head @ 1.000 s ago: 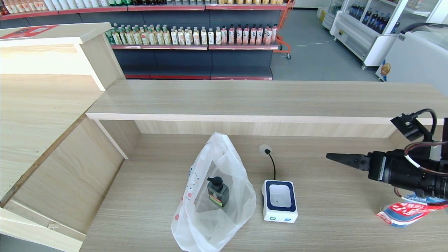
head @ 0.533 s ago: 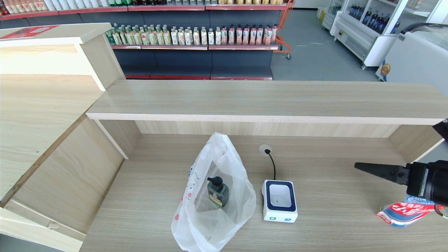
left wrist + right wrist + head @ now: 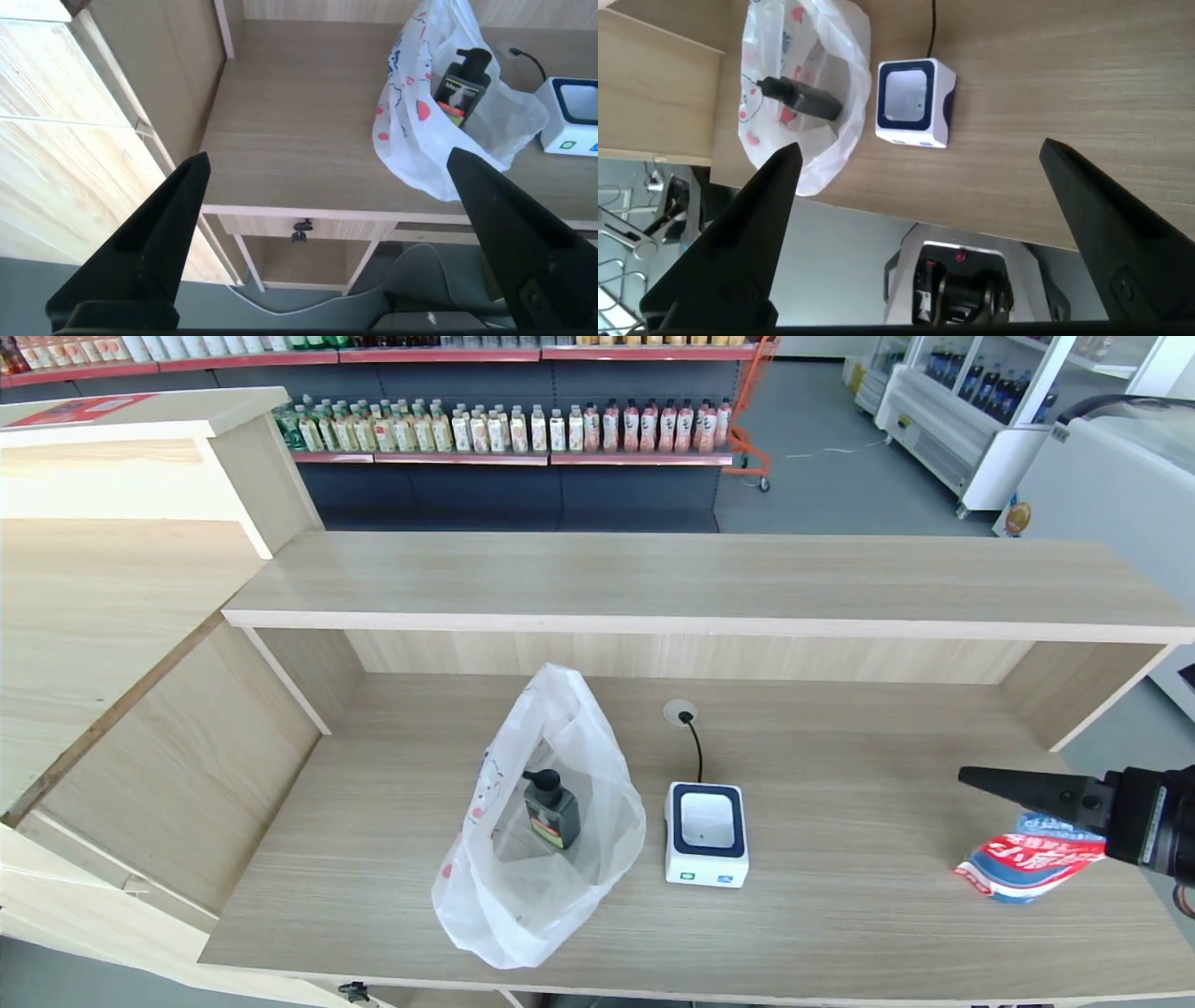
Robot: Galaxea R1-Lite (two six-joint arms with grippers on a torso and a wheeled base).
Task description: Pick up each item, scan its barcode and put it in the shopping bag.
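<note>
The packet [image 3: 1022, 861], right of the scanner [image 3: 707, 833], looks light and crinkly (likely slippery). Pinch its edge; the right gripper [image 3: 976, 777] is spread.

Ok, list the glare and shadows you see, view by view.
Head view: even overhead light, a washed-out bright patch on the side counter, only faint shadow under the shopping bag. Left wrist view: the pale wood panel glares. Right wrist view: the scanner window reflects pale light.

Dark pump bottle [image 3: 551, 810] sits inside white bag [image 3: 509, 907] beside scanner [image 3: 707, 833]; red-blue packet [image 3: 1022, 868] lies apart.
</note>
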